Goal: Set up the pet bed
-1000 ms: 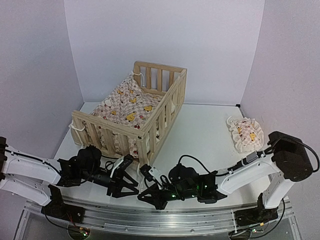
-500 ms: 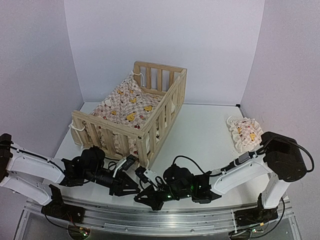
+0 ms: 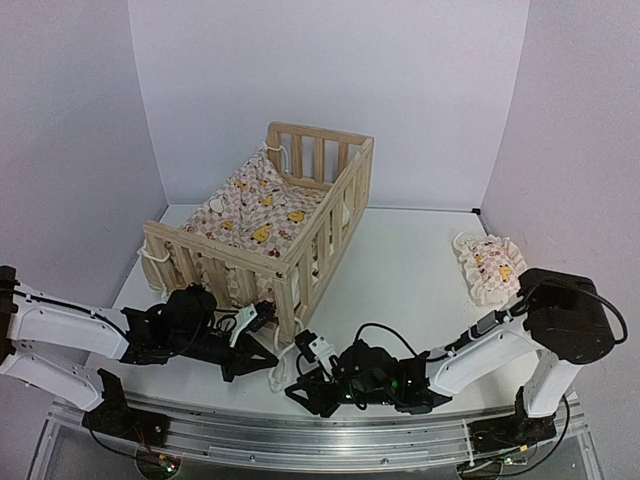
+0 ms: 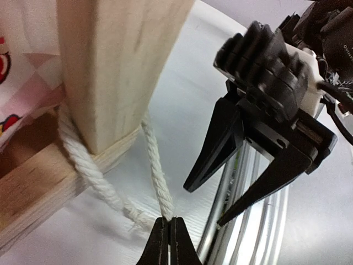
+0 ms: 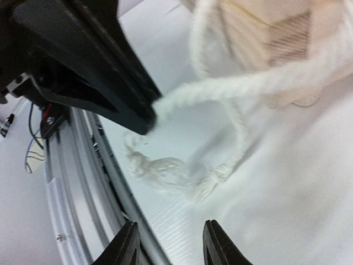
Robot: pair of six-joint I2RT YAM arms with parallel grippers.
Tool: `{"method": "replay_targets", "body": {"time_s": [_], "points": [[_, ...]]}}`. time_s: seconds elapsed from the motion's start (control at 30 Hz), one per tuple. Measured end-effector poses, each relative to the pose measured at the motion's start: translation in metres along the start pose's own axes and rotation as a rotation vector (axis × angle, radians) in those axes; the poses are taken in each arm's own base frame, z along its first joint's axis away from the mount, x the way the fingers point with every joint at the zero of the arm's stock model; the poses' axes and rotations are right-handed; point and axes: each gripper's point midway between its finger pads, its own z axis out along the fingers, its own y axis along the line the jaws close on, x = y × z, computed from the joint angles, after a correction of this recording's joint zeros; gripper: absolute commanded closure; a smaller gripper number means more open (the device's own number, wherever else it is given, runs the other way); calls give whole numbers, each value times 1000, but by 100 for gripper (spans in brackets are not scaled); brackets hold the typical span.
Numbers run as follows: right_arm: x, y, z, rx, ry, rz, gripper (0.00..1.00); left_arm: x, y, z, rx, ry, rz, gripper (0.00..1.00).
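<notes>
The pet bed, a light-wood slatted frame, stands at the back left with a duck-print cushion lying in it. A white rope loops round its near corner post and trails onto the table. My left gripper is shut on one strand of that rope just in front of the post. My right gripper hovers open over the frayed rope ends, with nothing between its fingers. In the top view both grippers meet below the bed's near corner: the left gripper and the right gripper.
A small matching pillow lies at the right of the table. The aluminium rail runs along the near edge just in front of both grippers. The right arm's cable loops over the table.
My left gripper has reached up to the bed's corner post and shut on the rope. My right gripper has opened, let the rope go and drawn slightly back.
</notes>
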Motion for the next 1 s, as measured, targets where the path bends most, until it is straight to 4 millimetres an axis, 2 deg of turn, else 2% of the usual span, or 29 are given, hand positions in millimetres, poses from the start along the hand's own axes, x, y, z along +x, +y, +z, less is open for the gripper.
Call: {"method": "replay_targets", "body": {"time_s": [0.17, 0.43, 0.5, 0.63, 0.7, 0.77, 0.93, 1.0], "points": [[2, -28, 10, 135, -36, -5, 52, 4, 13, -3, -79, 20, 49, 100], [4, -49, 38, 245, -79, -25, 52, 5, 21, -4, -120, 27, 67, 100], [5, -52, 41, 263, -97, -29, 57, 5, 21, -4, -121, 27, 67, 100], [6, -54, 49, 280, -121, -33, 86, 5, 21, -4, -123, 27, 67, 100], [6, -54, 52, 279, -132, -23, 97, 5, 22, -4, -127, 26, 67, 100], [5, -53, 52, 277, -137, -18, 100, 5, 22, -4, -128, 26, 68, 100], [8, -52, 48, 257, -119, -20, 100, 4, 19, -3, -109, 22, 72, 100], [11, -52, 39, 244, -93, -26, 100, 2, 14, -2, -82, 12, 73, 89]]}}
